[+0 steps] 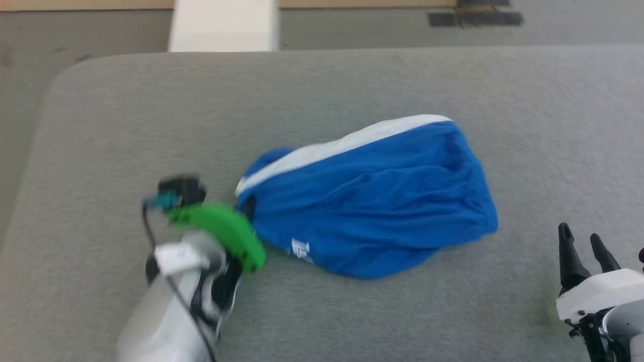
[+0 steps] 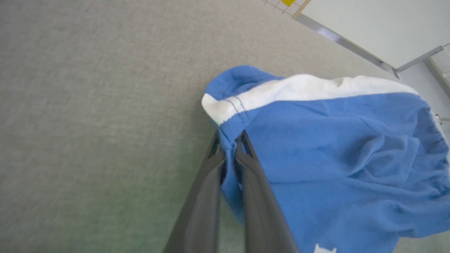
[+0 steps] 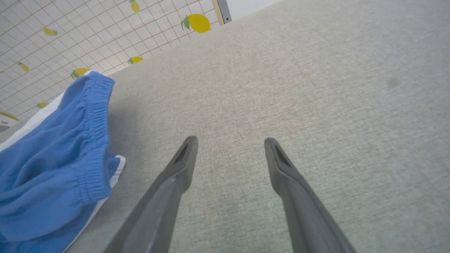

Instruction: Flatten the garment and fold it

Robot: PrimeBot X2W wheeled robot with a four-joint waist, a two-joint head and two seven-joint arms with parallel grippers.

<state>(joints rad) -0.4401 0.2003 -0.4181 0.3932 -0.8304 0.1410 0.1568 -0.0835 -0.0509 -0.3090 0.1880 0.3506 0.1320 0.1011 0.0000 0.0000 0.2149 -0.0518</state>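
Left: left gripper low over grey table, green wrist part above it. 2 dark fingers pressed together, clamped on hem corner of garment, just below end of white stripe.

Centre: garment lies crumpled in 1 heap on table, unfolded, stripe along far edge, small white print near left gripper.

Right: elastic waistband at garment's right end. Right gripper near it, not touching, jaws wide apart, nothing between, above bare table.
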